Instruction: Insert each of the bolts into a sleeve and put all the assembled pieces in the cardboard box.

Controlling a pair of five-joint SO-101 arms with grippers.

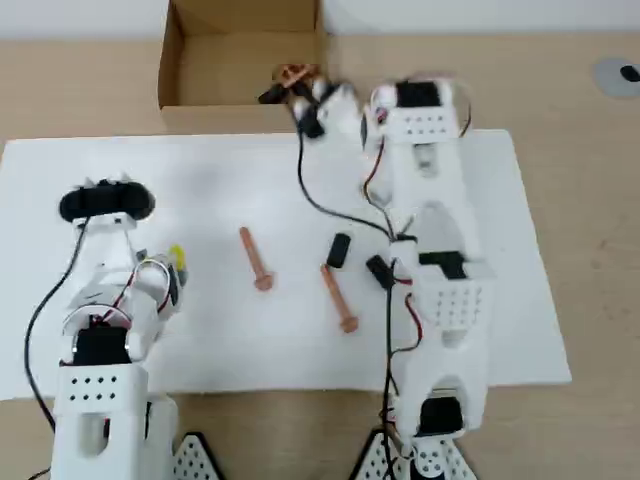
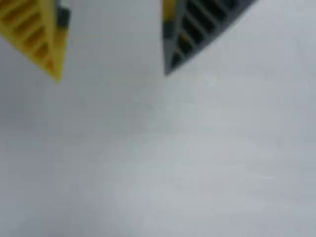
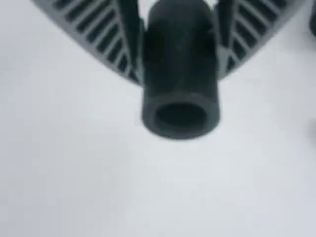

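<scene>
Two copper-coloured bolts [image 1: 257,258] [image 1: 340,298] lie on the white mat [image 1: 200,340]. Two black sleeves [image 1: 340,250] [image 1: 378,270] lie beside the second bolt. My right gripper [image 3: 180,79] is shut on another black sleeve [image 3: 180,103], whose hollow end faces the camera. In the high view the right arm stretches to the mat's far edge. Its gripper [image 1: 292,85] is at the near right corner of the cardboard box [image 1: 172,75], with a blurred brown and black shape at its tip. My left gripper [image 1: 170,268] [image 2: 112,74] hangs open over bare mat, left of the bolts.
A black cable [image 1: 320,205] trails from the right wrist across the mat, close to the loose sleeves. A small grey disc [image 1: 620,75] sits on the wooden table at the far right. Bare mat lies between the left arm and the bolts.
</scene>
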